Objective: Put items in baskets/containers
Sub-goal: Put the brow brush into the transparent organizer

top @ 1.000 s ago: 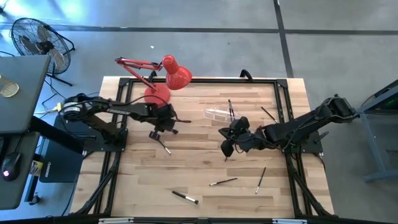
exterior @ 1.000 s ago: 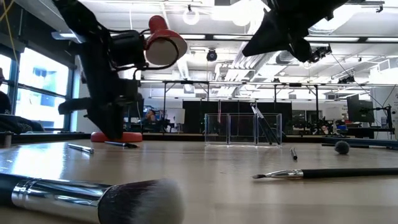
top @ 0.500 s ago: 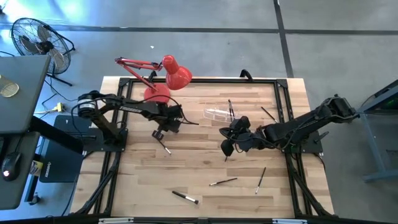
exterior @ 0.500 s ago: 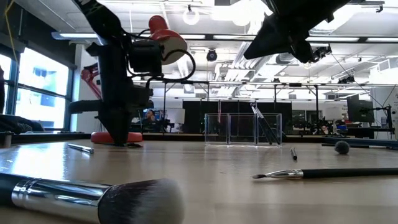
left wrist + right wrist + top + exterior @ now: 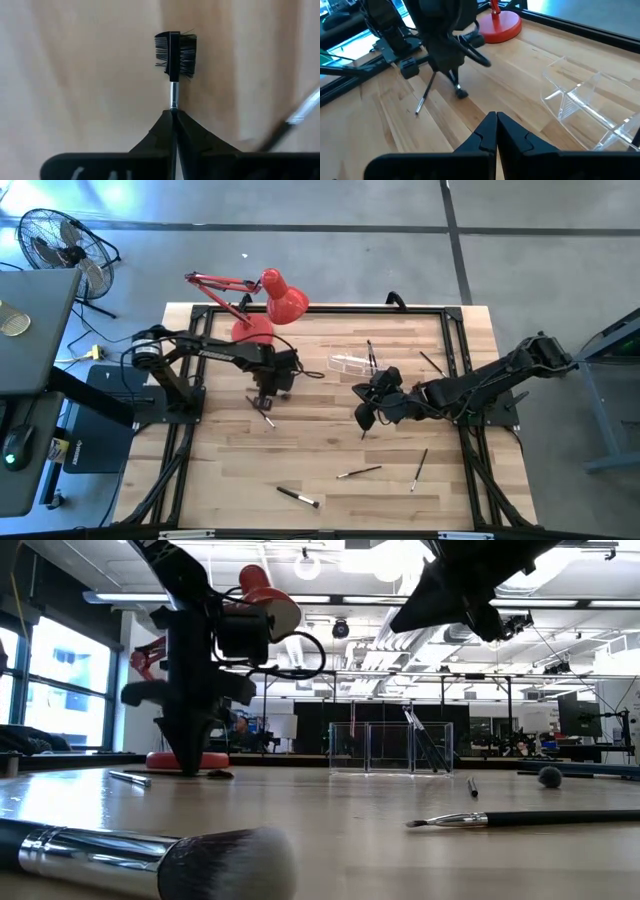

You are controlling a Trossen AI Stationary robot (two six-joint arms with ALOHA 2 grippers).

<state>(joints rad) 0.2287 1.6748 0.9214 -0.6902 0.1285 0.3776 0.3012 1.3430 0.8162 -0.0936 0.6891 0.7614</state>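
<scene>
My left gripper [image 5: 267,393] stands left of the table's middle, pointing down, shut on a small dark comb-headed brush [image 5: 175,47]. It also shows in the low view [image 5: 190,762] and the right wrist view [image 5: 453,75]. My right gripper [image 5: 365,418] hangs shut and empty right of the middle, above the wood [image 5: 496,118]. The clear plastic holder [image 5: 352,363] stands at the far middle with some brushes in it [image 5: 371,355], [image 5: 390,748], [image 5: 585,107]. A thin brush [image 5: 266,418] lies on the table beside my left gripper. My left gripper pinches the brush between its two fingers just behind the silver ferrule [image 5: 173,96]. The fingers come from above, pointing down, and stand across the brush. The bristle head [image 5: 462,93] sticks out beyond the fingertips, close to the table; whether it touches, I cannot tell.
The red desk lamp [image 5: 270,305] stands at the far left of the table. Loose brushes lie near the front [image 5: 298,496], [image 5: 359,472], [image 5: 419,467] and at the far right [image 5: 431,363]. A thick brush [image 5: 150,855] lies right in front of the low camera.
My left gripper has gone a little toward the table's front edge, staying low over the table, with the small brush in its shut fingers. My right gripper has kept still.
</scene>
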